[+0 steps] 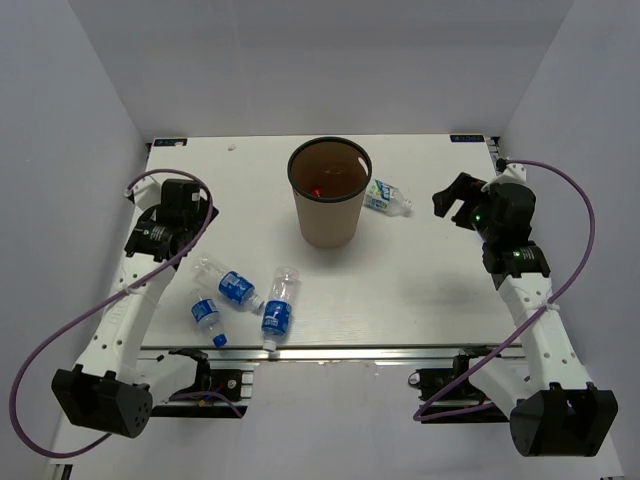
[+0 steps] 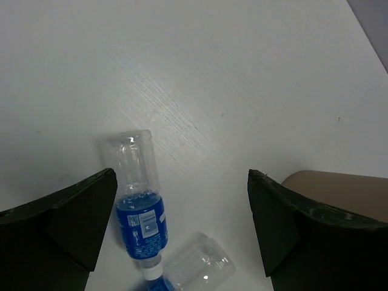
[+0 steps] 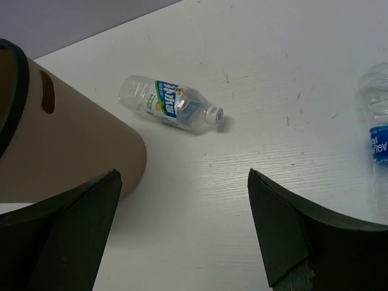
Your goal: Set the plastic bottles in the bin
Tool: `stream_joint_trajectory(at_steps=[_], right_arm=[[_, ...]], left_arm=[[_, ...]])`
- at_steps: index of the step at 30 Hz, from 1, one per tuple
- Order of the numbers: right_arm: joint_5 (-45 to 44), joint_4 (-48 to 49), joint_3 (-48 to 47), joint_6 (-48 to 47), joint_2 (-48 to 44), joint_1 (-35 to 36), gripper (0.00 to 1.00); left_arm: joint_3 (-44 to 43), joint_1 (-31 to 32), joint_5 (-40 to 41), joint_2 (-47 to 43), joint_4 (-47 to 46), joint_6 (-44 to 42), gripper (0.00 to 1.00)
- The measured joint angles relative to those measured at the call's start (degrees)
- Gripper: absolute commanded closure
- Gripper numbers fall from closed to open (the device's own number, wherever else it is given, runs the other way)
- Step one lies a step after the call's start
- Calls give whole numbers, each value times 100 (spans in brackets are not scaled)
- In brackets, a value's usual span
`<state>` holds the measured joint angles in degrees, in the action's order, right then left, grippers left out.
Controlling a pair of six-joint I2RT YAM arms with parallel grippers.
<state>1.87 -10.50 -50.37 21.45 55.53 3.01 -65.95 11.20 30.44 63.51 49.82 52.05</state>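
Three blue-labelled bottles near spread left fingers

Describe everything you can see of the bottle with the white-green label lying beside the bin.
The white-green labelled bottle is small, made of clear ribbed plastic, and looks empty. Its pale cap is on. It lies on its side on the white table, to the right of the bin, with its base towards the bin and its cap pointing away. The right wrist view shows a strip of table between bottle and bin, so only the table touches it.
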Motion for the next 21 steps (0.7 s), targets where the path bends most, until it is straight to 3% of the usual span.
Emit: stream_joint_trajectory(at_steps=[12,17,21], right_arm=[[444,339,496,-87,-37,0,11],[472,339,498,-90,107,0,11],[483,343,498,-92,107,0,11]], left_arm=[[1410,0,-365,-619,1676,1360,2],[2387,-15,-669,-1224,1580,1777,2],[2771,-46,-780,-828,1268,1864,2]])
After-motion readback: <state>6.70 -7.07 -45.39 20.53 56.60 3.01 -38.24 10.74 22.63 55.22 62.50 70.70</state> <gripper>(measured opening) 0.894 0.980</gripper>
